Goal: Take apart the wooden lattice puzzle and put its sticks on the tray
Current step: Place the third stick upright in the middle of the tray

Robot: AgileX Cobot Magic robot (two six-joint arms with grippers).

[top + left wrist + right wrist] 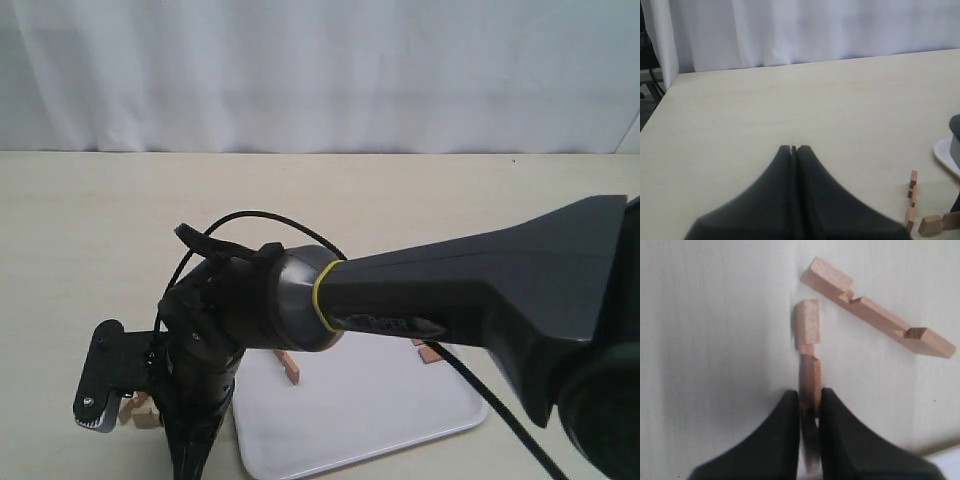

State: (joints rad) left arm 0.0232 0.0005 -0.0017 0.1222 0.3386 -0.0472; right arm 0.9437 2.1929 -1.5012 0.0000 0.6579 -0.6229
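No assembled lattice puzzle shows; its sticks are apart. Two sticks (290,366) (430,352) lie on the white tray (370,410). Left of the tray, on the table, more wood (140,410) peeks out beside my right arm's wrist (200,340), which hides the fingertips in the exterior view. In the right wrist view my right gripper (810,396) is shut on one notched stick (809,340), held edge-on. Another notched stick (877,315) lies free beside it. My left gripper (793,148) is shut and empty over bare table, with those sticks (912,192) off to its side.
My right arm (480,290) crosses the whole scene from the right and covers much of the tray's back edge. A black bracket-like part (100,385) hangs beside the wrist at the far left. A white curtain (320,70) closes off the back of the beige table (100,220).
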